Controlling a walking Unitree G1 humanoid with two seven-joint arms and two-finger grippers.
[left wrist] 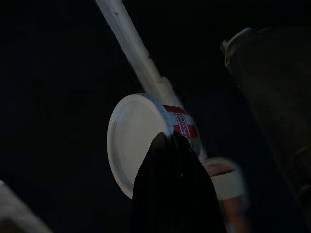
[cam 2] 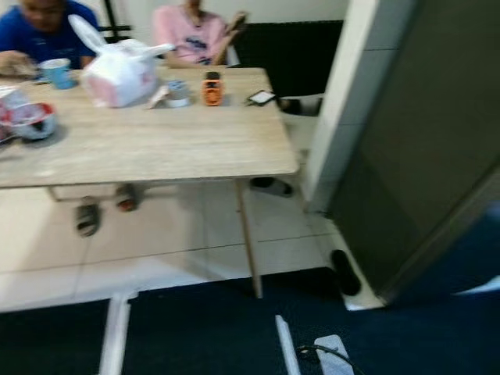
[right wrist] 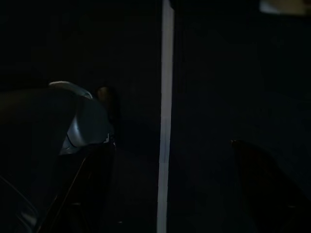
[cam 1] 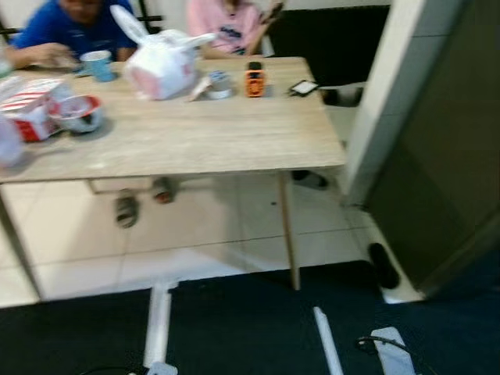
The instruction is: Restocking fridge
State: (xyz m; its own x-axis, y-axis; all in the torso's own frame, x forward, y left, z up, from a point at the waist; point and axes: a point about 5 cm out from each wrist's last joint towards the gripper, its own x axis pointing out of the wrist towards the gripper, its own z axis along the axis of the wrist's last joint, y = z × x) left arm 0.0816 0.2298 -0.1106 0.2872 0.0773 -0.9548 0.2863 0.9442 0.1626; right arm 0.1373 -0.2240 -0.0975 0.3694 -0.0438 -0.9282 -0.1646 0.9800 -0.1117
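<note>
In the dim left wrist view my left gripper (left wrist: 169, 145) is shut on a round tub (left wrist: 131, 141) with a white lid and a red and white label. One black finger (left wrist: 172, 194) lies across the tub's side. The right wrist view is very dark. There my right gripper (right wrist: 175, 189) is open, its fingers (right wrist: 95, 179) wide apart with nothing between them above dark carpet. A tall dark grey panel (cam 1: 445, 156), possibly the fridge, stands at the right of the eye views beside a white pillar (cam 1: 391, 94).
A wooden table (cam 1: 195, 141) stands ahead with a white plastic bag (cam 1: 160, 66), an orange object (cam 1: 255, 80), a blue cup (cam 1: 99, 65), a red and white bowl (cam 1: 80, 112) and a phone (cam 1: 303, 87). Two people (cam 1: 66, 27) sit behind it. Its leg (cam 1: 287, 230) meets dark blue carpet (cam 1: 250, 328).
</note>
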